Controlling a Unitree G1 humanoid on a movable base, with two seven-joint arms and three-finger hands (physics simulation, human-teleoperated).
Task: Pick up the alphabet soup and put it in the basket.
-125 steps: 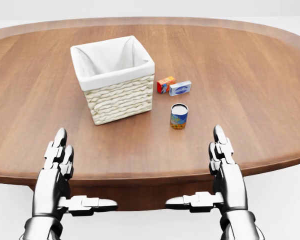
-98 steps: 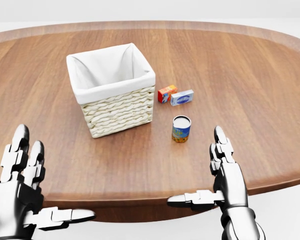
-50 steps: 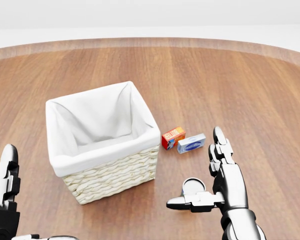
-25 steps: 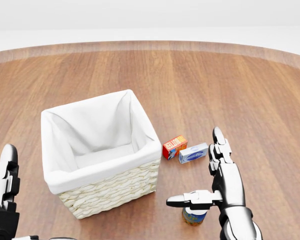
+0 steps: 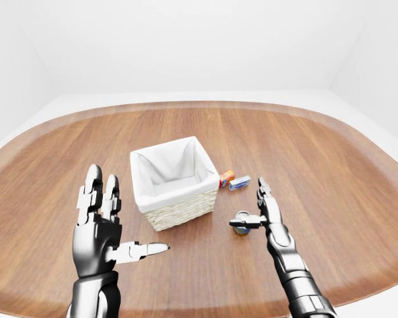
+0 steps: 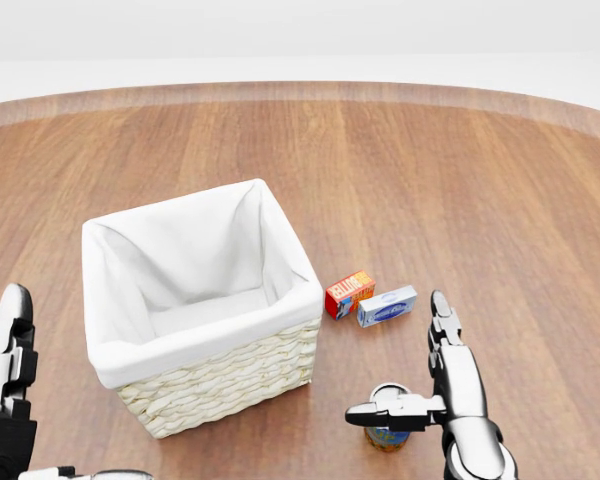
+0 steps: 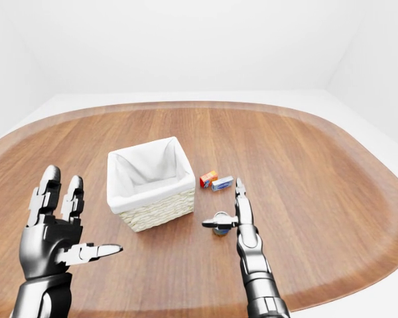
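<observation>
Big oval wooden table point(image 5: 331, 172) carries the white-lined wicker basket point(image 6: 220, 385), with the alphabet soup point(image 6: 385, 436) can standing upright just to the basket's right in the head view. Right hand point(image 6: 450, 385) is next to the can, fingers point(image 6: 439, 312) spread, thumb crossing over the can top, nothing gripped; left hand point(image 5: 96, 232) is held up, spread and idle. Drop the palm lower to wrap the can's side mid-height before closing, and keep clear of the small boxes point(image 6: 370, 298) near it.

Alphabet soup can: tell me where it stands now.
In the head view the alphabet soup can stands at bottom right on the table, right of the basket, partly under the open right robot hand.
</observation>
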